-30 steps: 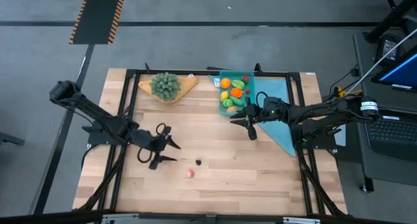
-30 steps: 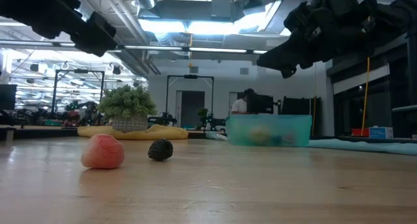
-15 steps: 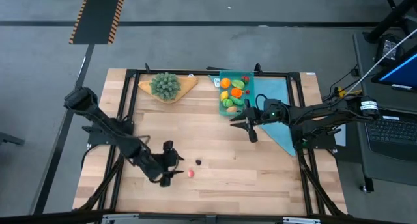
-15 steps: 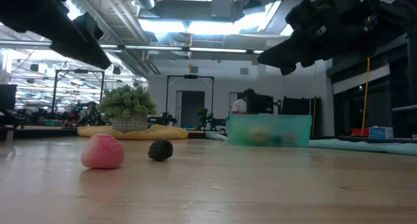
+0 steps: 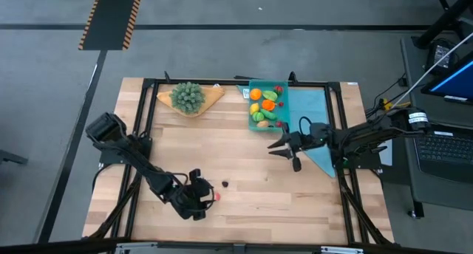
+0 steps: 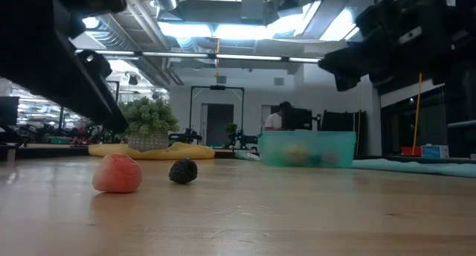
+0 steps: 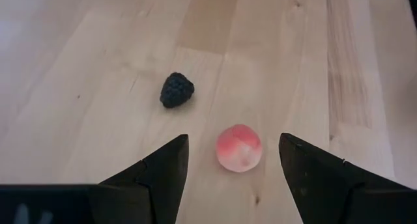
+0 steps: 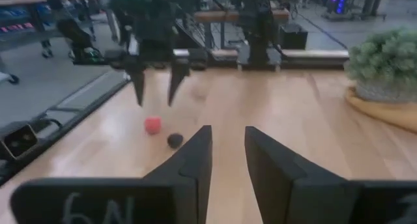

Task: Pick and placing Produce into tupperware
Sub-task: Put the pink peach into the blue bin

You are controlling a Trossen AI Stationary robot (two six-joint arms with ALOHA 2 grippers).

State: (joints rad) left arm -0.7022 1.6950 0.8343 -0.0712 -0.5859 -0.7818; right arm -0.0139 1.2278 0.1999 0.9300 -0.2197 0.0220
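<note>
Two loose produce pieces lie on the wood near the table's near edge: a pink-red round piece [image 5: 216,197] [image 7: 239,148] [image 6: 117,173] and a dark bumpy berry [image 5: 225,184] [image 7: 176,90] [image 6: 183,171]. My left gripper [image 5: 207,196] [image 7: 232,140] is open and low over the pink-red piece, one finger on each side, touching nothing. The teal tupperware [image 5: 266,105] [image 6: 306,149] at the far side holds several orange, green, yellow and red pieces. My right gripper [image 5: 288,152] [image 8: 228,129] hovers open with a narrow gap, on the near side of the tupperware.
A bushy green plant on a tan wedge board [image 5: 188,97] [image 8: 384,61] sits at the far left. A light-blue cloth [image 5: 314,128] lies beside the tupperware, under the right arm. A black frame [image 5: 222,83] borders the table. Bare wood spans the middle.
My left gripper has swung toward the near edge and to the right, coming down until its open fingers stand on either side of the pink-red piece. My right gripper has drifted a little toward the near-right. The produce has not moved.
</note>
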